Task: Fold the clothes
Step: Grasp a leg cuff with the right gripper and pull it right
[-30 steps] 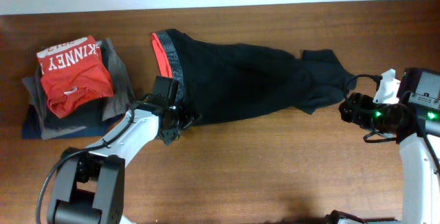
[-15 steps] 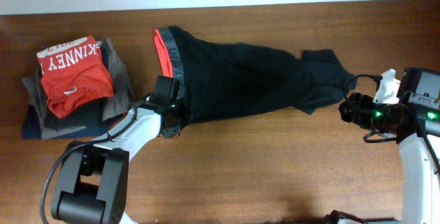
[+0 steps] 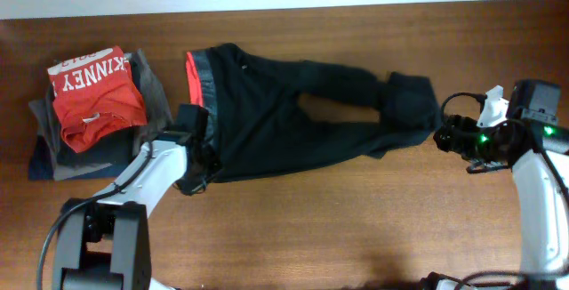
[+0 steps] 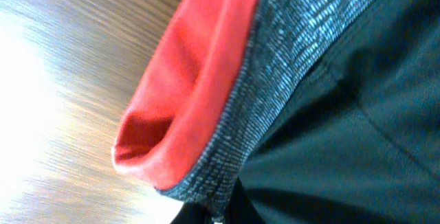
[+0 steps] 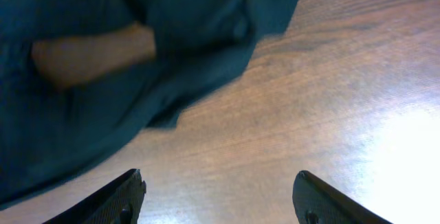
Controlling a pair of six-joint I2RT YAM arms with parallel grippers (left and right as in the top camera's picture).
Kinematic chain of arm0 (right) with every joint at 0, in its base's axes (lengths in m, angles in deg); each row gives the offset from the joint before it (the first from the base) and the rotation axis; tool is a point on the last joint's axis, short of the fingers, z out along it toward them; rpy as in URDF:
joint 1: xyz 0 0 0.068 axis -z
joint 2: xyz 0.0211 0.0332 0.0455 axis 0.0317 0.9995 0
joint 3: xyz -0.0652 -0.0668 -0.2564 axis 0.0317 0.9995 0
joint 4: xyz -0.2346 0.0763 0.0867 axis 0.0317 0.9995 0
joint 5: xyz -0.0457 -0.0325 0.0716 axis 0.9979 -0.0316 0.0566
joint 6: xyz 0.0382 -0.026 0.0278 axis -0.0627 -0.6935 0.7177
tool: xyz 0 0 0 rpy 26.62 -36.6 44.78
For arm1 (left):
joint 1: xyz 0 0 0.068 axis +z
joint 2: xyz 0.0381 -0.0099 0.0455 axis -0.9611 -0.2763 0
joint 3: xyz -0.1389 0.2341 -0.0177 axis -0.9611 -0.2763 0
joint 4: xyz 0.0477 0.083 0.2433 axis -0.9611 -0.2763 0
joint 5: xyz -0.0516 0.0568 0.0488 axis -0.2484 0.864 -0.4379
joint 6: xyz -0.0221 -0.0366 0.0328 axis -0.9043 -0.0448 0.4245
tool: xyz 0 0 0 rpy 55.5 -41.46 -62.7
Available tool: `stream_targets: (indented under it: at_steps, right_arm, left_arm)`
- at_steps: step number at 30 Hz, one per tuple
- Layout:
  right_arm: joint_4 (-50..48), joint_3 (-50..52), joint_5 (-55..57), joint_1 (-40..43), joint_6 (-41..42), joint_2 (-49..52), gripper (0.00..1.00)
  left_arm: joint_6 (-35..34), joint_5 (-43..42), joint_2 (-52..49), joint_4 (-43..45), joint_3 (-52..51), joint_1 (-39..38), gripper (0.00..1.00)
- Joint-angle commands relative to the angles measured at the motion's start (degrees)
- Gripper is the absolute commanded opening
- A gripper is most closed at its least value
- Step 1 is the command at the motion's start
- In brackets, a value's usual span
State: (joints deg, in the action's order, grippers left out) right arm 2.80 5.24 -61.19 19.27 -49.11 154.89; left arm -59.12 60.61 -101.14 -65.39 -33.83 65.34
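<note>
Because the left gripper [image 3: 200,167] is pinched shut on just the near corner of the waistband [image 4: 275,66], one hard pull could make the pants [image 3: 284,116] slip out or bunch up. The leg ends [image 3: 407,103] are crumpled, so a fold made now may come out lumpy. The pants lie across the middle of the table [image 3: 356,228]. Their long way runs left to right, with the waistband on the left and the legs pointing right. The right gripper [image 5: 216,186] has its fingers wide and holds nothing. It sits over bare wood just beside the leg ends.
</note>
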Motion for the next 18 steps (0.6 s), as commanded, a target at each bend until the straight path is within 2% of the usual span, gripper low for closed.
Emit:
stream_targets:
  at_steps: [1,7,18]
  right_arm:
    - [-1.8,-0.7,-2.4,0.3,-0.4,3.4,0.74]
    - [-6.3,-0.7,-2.6,0.3,-0.2,11.0,0.73]
    - [-14.4,-0.7,-9.2,-1.7,-0.5,27.4,0.64]
  left_arm:
    - [2.4,6.8,1.6,-0.2,-0.6,2.0,0.0]
    - [2.3,10.0,1.6,0.2,-0.6,5.0,0.0]
    - [2.4,9.6,1.5,0.6,-0.6,5.9,0.0]
